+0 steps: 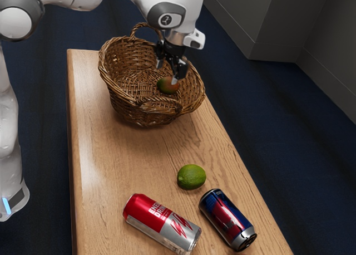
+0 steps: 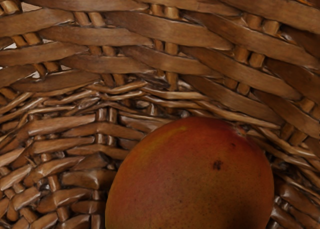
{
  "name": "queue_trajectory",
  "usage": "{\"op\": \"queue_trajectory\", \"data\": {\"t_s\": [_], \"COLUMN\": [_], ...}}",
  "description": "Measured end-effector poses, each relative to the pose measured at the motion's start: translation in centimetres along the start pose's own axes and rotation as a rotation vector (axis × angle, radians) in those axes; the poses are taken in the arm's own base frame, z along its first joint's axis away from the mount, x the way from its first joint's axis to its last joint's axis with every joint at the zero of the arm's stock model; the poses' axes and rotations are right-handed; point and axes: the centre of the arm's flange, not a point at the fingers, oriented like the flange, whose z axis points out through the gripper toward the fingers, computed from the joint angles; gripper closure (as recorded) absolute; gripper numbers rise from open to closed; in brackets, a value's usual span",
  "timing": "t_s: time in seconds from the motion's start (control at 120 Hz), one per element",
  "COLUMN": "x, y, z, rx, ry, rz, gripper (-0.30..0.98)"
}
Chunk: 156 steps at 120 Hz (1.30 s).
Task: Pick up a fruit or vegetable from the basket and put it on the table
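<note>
My gripper (image 1: 167, 73) reaches down into the wicker basket (image 1: 125, 93), its two fingers apart and open. Under it a mango (image 1: 166, 87), green at one end and orange-red at the other, lies inside the basket. One fingertip is over or against the mango's reddish end; whether they touch I cannot tell. In the wrist view the mango (image 2: 192, 176) looms large close below the hand, with the woven basket wall (image 2: 125, 29) behind it.
On the wooden table (image 1: 111, 160) lie a green lime (image 1: 191, 177), a red and silver can (image 1: 161, 223) and a dark blue and red can (image 1: 227, 219). The basket's rim and handles surround my hand.
</note>
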Motion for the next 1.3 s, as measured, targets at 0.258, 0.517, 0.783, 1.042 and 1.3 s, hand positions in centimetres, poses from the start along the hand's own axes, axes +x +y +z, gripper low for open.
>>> {"op": "queue_trajectory", "data": {"t_s": [0.258, 0.517, 0.783, 1.042, 1.3], "x": [0.6, 0.3, 0.6, -0.1, -9.5], "y": [0.0, 0.5, 0.8, -0.2, 7.3], "z": [2.1, 4.0, 5.6, 3.4, -15.7], "rx": [-0.01, -0.023, -0.034, -0.032, -0.062], "ry": [0.024, 0.033, 0.037, 0.091, 0.359], "rz": [0.14, 0.234, 0.29, 0.274, 0.345], "gripper": [0.0, 0.0, 0.01, 0.44, 0.4]}}
